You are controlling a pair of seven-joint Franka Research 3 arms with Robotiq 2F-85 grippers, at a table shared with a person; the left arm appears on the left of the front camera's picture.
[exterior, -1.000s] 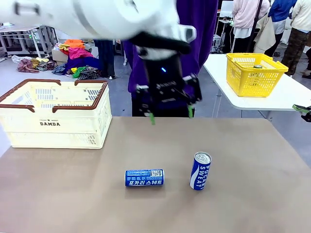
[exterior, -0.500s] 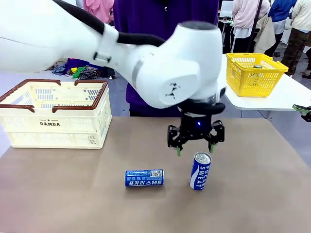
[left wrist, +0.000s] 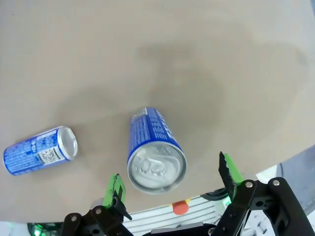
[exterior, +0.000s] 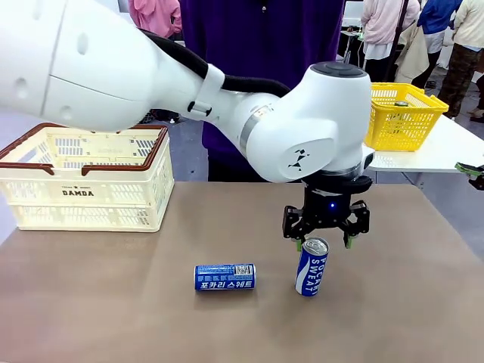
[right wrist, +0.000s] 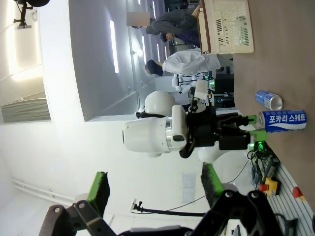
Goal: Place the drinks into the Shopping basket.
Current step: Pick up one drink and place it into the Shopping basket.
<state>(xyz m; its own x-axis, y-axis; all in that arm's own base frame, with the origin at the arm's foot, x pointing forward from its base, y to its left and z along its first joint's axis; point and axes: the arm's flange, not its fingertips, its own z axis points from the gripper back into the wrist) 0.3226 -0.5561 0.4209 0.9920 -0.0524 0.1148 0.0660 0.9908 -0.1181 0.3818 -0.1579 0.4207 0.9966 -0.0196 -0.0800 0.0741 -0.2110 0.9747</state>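
Two blue drinks are on the brown table. One can [exterior: 311, 268] stands upright right of centre, and the other [exterior: 224, 277] lies on its side to its left. My left gripper [exterior: 324, 243] hangs open just above the upright can's silver top, one green pad on each side. From the left wrist, the upright can [left wrist: 156, 167] sits between the open fingers [left wrist: 230, 170], with the lying can [left wrist: 39, 150] off to the left. The cream Shopping basket [exterior: 83, 178] marked DAMDA stands at the table's far left. My right gripper [right wrist: 155, 187] is open and holds nothing.
A person in a purple top [exterior: 257, 38] stands at the table's far side, behind the left arm. A yellow mesh basket [exterior: 397, 113] sits on a white table at the back right. Bare tabletop lies between the cans and the cream basket.
My left arm has swung right from the table's middle and come down over the upright can, its jaws staying open. Neither can has moved.
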